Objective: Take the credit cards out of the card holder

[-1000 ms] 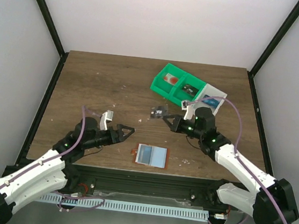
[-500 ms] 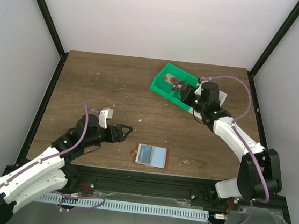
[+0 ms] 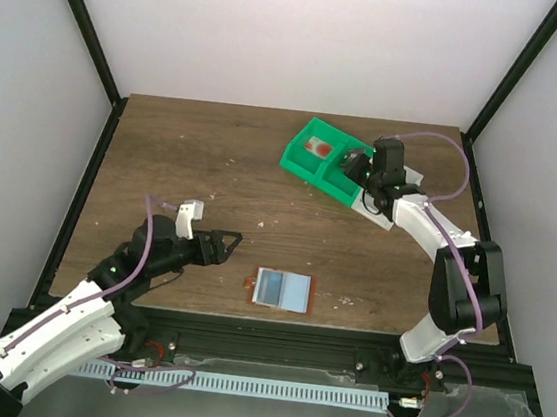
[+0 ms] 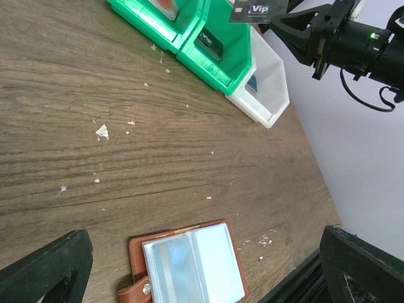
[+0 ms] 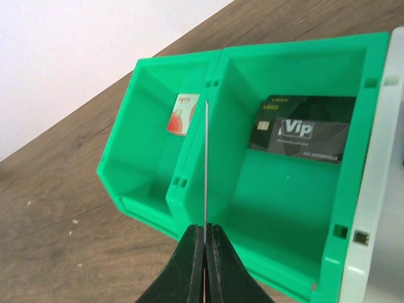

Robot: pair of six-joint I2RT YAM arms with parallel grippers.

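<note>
Holding a black card (image 4: 254, 9) edge-on above the green tray (image 3: 297, 160), right gripper (image 5: 205, 228) clenched on it, left gripper (image 3: 222, 245) released, near the open card holder (image 3: 281, 289) on the tabletop (image 3: 185, 148)

Soft, even light comes from overhead, so my arms cast only faint shadows on the wooden table (image 3: 215, 151). The card holder (image 4: 189, 265) shows a pale sheen on its clear panels. My left claw (image 3: 226, 245) shows its fingers (image 4: 44, 265) dark and soft-edged up close.
</note>
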